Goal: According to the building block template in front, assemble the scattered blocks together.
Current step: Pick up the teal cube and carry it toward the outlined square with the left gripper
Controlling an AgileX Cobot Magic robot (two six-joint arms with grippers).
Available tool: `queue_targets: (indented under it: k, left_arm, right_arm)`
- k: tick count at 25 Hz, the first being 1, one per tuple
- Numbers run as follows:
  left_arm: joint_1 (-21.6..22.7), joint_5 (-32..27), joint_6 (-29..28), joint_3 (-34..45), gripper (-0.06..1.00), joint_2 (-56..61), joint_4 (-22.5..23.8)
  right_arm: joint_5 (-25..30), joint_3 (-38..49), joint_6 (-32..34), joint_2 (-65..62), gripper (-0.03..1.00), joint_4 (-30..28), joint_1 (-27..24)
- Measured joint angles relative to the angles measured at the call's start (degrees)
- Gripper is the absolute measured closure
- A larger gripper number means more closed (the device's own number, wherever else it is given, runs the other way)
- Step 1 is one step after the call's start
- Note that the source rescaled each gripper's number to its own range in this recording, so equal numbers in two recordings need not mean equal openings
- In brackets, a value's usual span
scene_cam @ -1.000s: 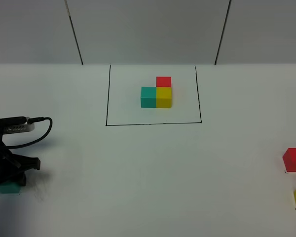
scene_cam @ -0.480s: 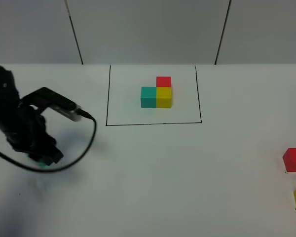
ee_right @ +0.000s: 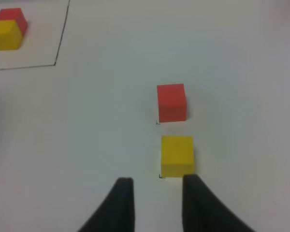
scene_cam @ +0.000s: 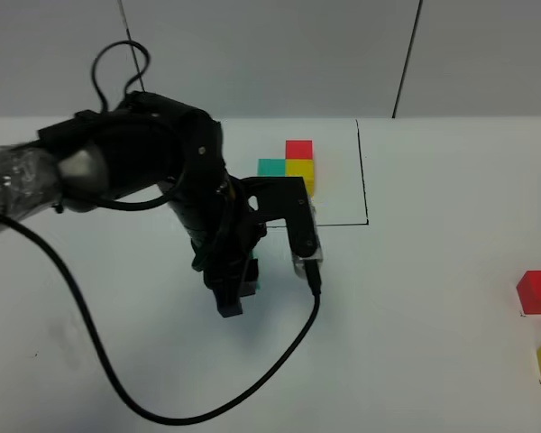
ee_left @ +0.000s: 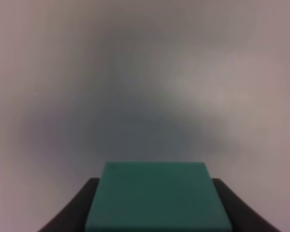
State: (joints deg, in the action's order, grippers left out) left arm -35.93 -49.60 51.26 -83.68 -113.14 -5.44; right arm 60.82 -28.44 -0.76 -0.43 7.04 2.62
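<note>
1. Now the left fingers point(ee_left: 75, 215) pinch the teal block point(ee_left: 157, 198) over the desk point(scene_cam: 415, 298), just in front of the template point(scene_cam: 298, 168).
2. Meanwhile the right fingers point(ee_right: 121, 203) are spread, empty, near the yellow block point(ee_right: 177, 155) and red block point(ee_right: 171, 102).

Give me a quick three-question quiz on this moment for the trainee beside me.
1. Which colour of cube is held between the fingers of the left gripper? A red, B teal, C yellow.
2. True or false: the right gripper is shut on the loose yellow cube.
3. Fill in: the template's red cube sits directly behind its ____ cube.

Key:
1. B. It holds the teal cube.
2. False. The right gripper is open, and the loose yellow cube lies on the table just ahead of it.
3. Yellow.
</note>
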Motion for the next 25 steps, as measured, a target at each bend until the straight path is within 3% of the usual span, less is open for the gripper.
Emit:
queue_targets:
  k: [7,25]
  left_arm:
    - [-2.57,-2.05,0.88,-6.74,0.94,-8.45,0.83]
    - [-2.8,-3.81,3.05,-6.9,0.94,-14.05,0.65]
  right_arm:
    - [0.0,0.0,0.0,0.0,0.97,0.0,0.0]
    - [0.0,0.0,0.0,0.0,0.97,0.0,0.0]
